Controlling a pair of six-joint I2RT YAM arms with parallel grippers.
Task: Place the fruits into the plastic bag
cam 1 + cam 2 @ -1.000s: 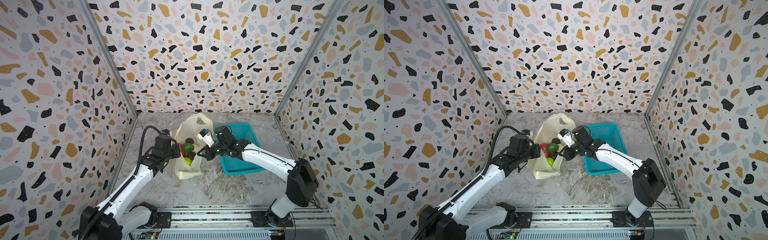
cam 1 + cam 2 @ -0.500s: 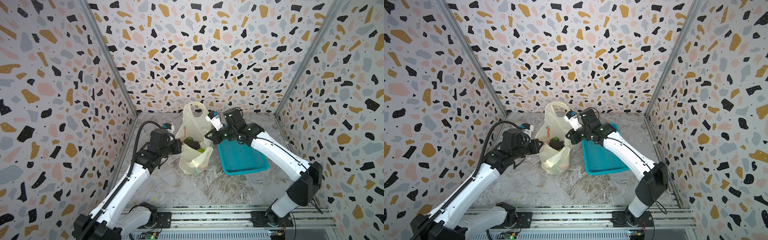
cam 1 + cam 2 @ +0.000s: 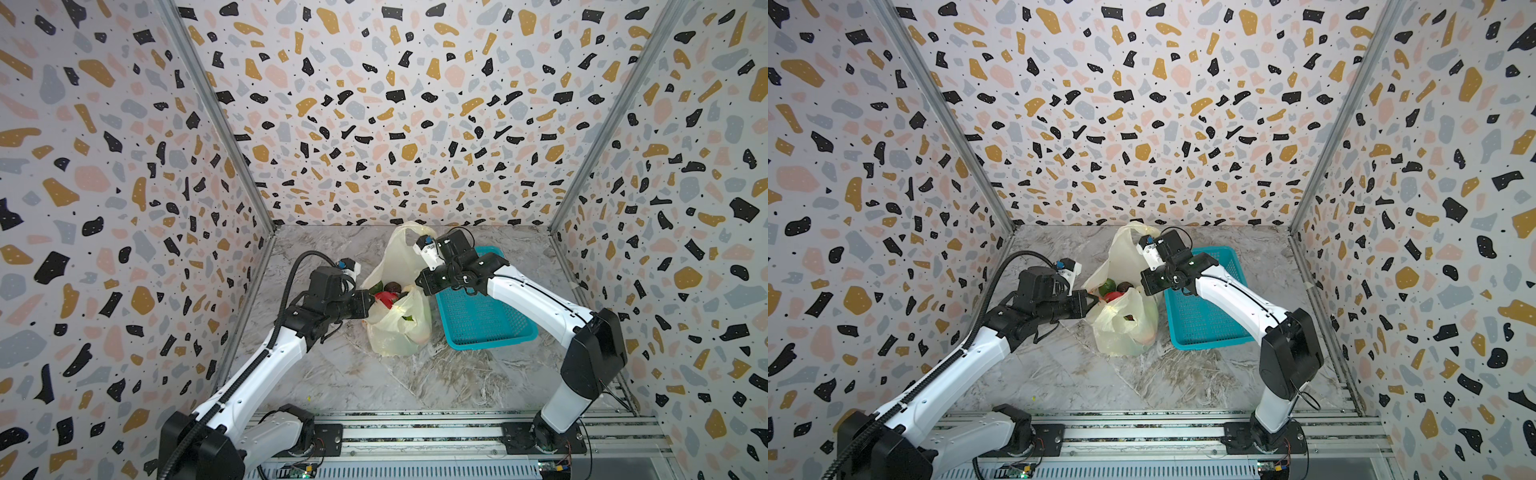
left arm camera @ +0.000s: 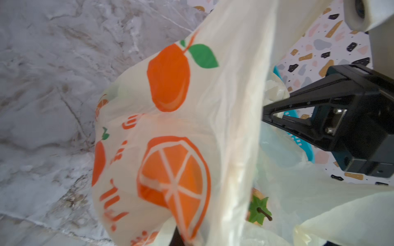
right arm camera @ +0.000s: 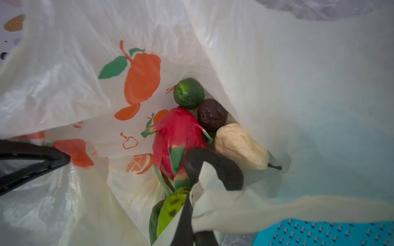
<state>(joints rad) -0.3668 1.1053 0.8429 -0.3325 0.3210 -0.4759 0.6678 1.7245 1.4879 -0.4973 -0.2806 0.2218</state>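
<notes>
fruits [image 5: 179,136] half behind plastic bag [image 5: 277,85] folds

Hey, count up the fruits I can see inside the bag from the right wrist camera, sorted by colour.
Green: 2 (round green fruit, yellow-green fruit)
Red: 1 (dragon fruit)
Dark brown to black: 2 (round dark fruit, long dark fruit)
Cream: 1 (pear-shaped fruit)
Total: 6 showing in the plastic bag

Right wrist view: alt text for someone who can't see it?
Inside an open translucent cream plastic bag lie a red dragon fruit, round green fruit, dark wrinkled fruit and pale pear-shaped fruit; a teal mesh basket shows beside it.
</notes>
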